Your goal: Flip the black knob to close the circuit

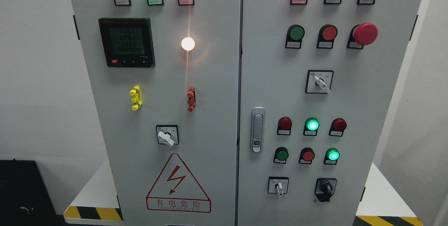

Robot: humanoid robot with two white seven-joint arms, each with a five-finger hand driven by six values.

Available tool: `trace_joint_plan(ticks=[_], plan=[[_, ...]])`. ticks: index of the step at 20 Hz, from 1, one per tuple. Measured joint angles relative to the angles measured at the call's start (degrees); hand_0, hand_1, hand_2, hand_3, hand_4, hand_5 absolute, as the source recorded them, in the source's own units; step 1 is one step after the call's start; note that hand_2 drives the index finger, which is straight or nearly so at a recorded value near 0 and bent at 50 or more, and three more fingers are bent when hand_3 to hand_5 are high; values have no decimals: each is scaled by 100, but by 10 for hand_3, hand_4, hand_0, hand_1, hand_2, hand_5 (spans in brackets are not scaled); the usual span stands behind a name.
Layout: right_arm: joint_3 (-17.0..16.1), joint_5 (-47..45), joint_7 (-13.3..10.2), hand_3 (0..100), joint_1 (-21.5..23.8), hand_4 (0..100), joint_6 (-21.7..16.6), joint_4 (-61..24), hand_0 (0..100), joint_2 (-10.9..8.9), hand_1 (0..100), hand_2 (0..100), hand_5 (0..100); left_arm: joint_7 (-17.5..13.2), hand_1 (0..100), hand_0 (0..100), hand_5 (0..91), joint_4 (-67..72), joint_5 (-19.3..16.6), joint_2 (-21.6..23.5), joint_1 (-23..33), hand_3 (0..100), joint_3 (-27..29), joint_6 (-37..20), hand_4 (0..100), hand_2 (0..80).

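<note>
Robot body: nothing of it is caught by the head view, so colours, shapes, cabling, screws and markings cannot be recorded from this frame.

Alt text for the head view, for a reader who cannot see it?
A grey two-door electrical cabinet fills the head view, with no robot hand in sight. The black knob sits untouched at the right door's lower right, beside a white selector switch. The left door carries a digital meter and a lightning warning sign.
</note>
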Motion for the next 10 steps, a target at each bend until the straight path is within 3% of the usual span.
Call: trace_joint_plan(ticks=[6, 9, 10], plan=[[1, 868, -5, 107, 234, 42, 0, -1114, 0, -22, 111, 0, 0, 0, 556, 120, 0, 0, 0, 0, 0, 0, 0, 0, 0, 0], [-40, 1376, -122, 222, 298, 183, 0, -1730, 0, -50, 115, 104, 0, 0, 556, 120, 0, 0, 0, 0, 0, 0, 0, 0, 0, 0], [-57, 1544, -153, 304, 324, 274, 0, -1943, 0, -61, 116, 177, 10, 0, 556, 120, 0, 0, 0, 0, 0, 0, 0, 0, 0, 0]])
